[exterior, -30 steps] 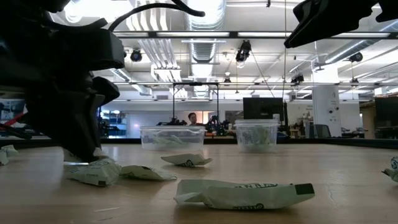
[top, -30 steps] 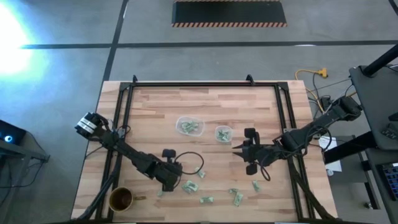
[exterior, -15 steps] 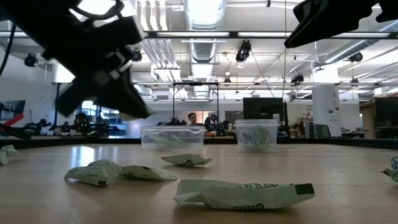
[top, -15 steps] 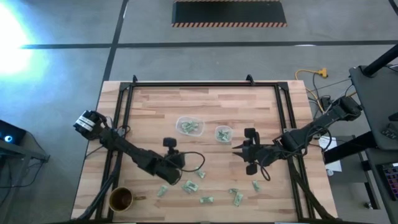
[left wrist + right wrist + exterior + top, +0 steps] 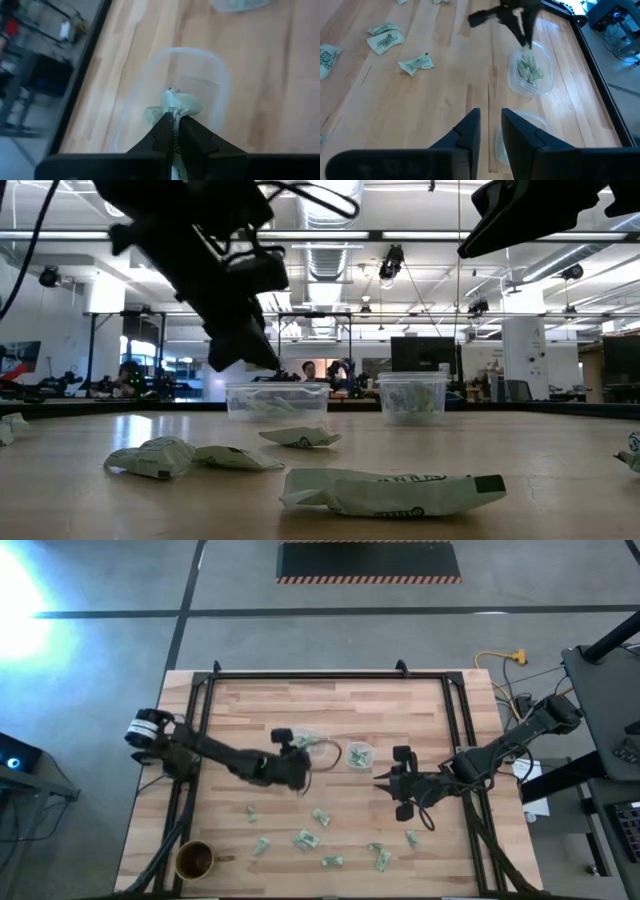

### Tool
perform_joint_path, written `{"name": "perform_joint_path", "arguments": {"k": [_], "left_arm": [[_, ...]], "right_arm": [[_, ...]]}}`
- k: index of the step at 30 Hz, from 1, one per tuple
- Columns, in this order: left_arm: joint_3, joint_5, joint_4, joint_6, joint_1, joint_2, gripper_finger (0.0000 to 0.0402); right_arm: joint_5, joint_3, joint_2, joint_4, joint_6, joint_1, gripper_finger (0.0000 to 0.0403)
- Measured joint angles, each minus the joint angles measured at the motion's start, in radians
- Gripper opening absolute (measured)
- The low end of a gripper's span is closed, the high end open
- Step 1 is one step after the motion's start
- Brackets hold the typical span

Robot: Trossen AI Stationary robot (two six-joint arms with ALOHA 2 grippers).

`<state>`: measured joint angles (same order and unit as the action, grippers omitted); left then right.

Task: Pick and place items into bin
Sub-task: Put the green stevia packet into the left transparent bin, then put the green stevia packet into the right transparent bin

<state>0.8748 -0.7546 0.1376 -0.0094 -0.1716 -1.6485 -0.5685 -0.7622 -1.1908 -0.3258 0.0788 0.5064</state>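
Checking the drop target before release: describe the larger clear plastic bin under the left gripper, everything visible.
The larger clear plastic bin is a shallow, see-through tub with rounded corners and a thin rim, standing upright on the pale wooden table near its middle. Several pale green and white wrapped pieces already lie inside. A smaller clear tub stands beside it, apart. The left gripper hangs over its opening, shut on another wrapped piece, not touching the bin.

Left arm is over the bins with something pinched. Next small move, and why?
Probably open the left gripper. Its fingers are pinched shut on a pale green crinkled wrapped piece, held right above the larger clear plastic bin, which already holds similar pieces. Releasing there should drop it inside. The right gripper waits beside the smaller bin.
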Motion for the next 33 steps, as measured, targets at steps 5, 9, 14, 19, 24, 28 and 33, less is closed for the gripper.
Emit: {"name": "perform_joint_path", "arguments": {"k": [5,9,14,19,24,28,33], "left_arm": [[0.004,0.115,0.0,-0.008,0.092,0.0,0.0011],[0.004,0.135,0.001,-0.012,0.126,0.0,0.0011],[0.004,0.136,0.0,-0.035,0.133,0.0,0.0011],[0.003,0.135,0.001,-0.036,0.133,0.0,0.0028],[0.002,0.132,0.001,-0.035,0.133,0.0,0.0072],[0.004,0.133,0.006,-0.037,0.13,0.0,0.0102],[0.009,0.148,0.002,-0.038,0.091,0.012,0.0116]], "right_arm": [[0.0,0.005,0.0,0.001,0.0,0.0,0.0066],[0.0,0.01,0.0,0.001,0.0,0.0,0.0071],[0.0,0.013,0.0,0.001,0.011,0.0,0.0075],[0.0,0.015,0.0,0.001,0.019,0.0,0.0071],[0.0,0.021,0.0,0.002,0.02,0.0,0.0065],[0.045,0.04,0.0,0.002,0.049,0.0,0.0064],[0.264,0.085,0.0,0.031,0.093,0.001,0.007]]}}
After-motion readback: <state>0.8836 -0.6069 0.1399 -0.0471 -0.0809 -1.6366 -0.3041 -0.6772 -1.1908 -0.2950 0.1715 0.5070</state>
